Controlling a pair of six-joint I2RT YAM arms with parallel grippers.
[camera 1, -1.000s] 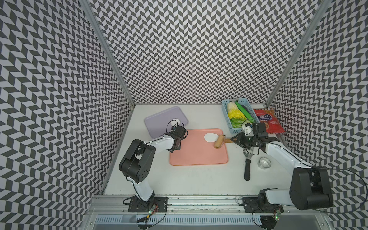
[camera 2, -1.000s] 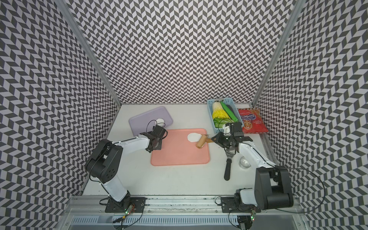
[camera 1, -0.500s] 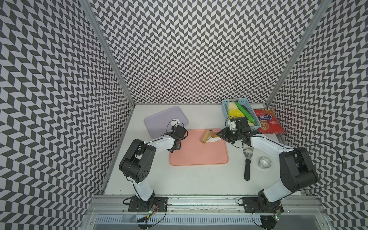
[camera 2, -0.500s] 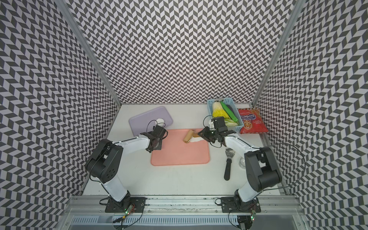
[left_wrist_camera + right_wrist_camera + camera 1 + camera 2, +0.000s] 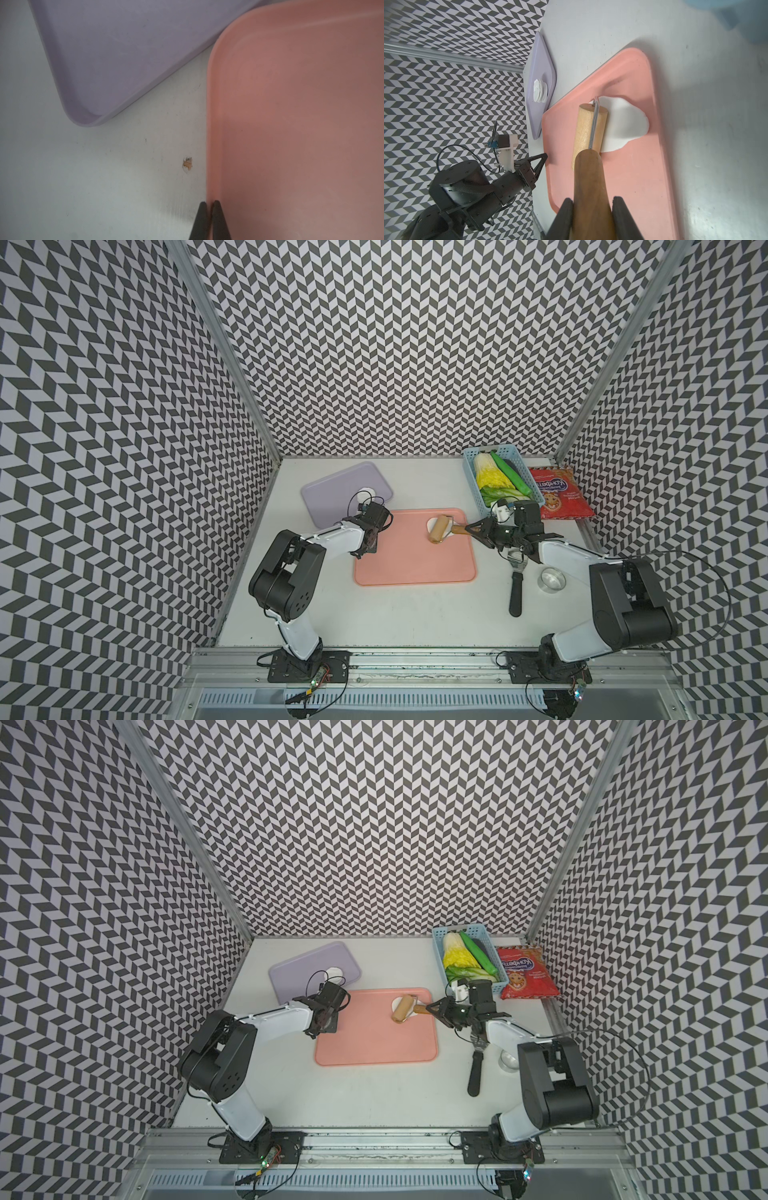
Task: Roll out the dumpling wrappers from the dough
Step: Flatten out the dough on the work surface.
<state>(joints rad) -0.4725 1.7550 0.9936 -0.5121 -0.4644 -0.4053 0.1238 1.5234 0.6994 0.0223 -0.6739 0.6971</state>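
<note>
Two trays set the layout: the pink tray (image 5: 415,568) lies centrally as the working surface, and the purple tray (image 5: 332,493) sits just beyond its far left corner, close enough, I judge, to receive finished pieces. The left gripper (image 5: 209,204) is closed to a sliver with its tips at the pink tray's left rim. Whether it nips the lip or only presses on it I cannot tell, but its purpose is probably to stop the tray sliding under rolling pressure. The right gripper (image 5: 592,200) is clamped partway closed around the dark handle of the wooden roller (image 5: 589,128), reaching in from the right so the barrel lies across the tray's far right corner. Under and beside that barrel lies the dough (image 5: 627,124), a flattened white patch of uneven outline, so flattening looks to be the step in hand. The dumpling wrappers (image 5: 540,93) are stacked on the purple tray, well clear of the rolling. The steel ring cutter (image 5: 552,580) waits beside the right arm, handy for cutting.
</note>
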